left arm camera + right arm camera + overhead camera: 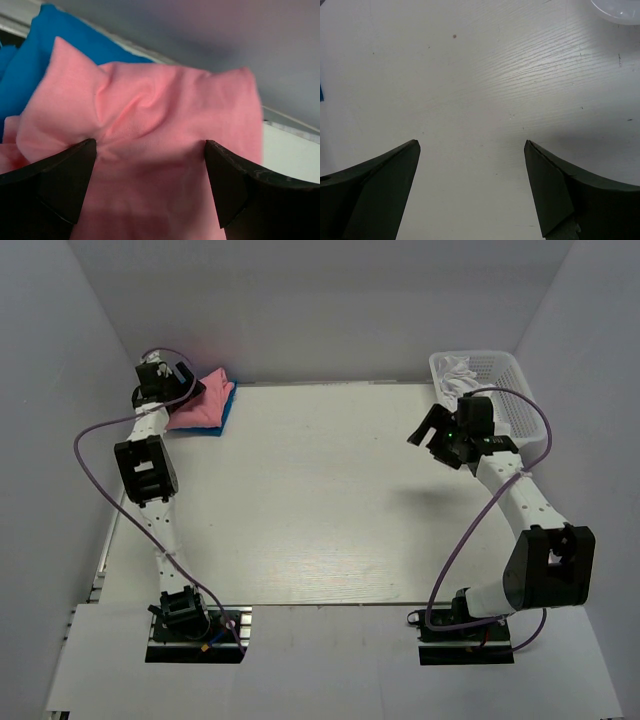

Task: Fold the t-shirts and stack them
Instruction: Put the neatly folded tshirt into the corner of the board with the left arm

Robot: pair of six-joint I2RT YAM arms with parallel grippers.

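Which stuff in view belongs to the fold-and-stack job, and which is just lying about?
Job: salmon-pink folded cloth t-shirt, lying on the bright blue folded cloth t-shirt, far-left corner.
Lying about: white plastic lattice basket, far right; crumpled white cloth inside it, cannot tell whether a shirt.

A white basket (cloth bunched inside) stands far right; the table is pale wood-grain.
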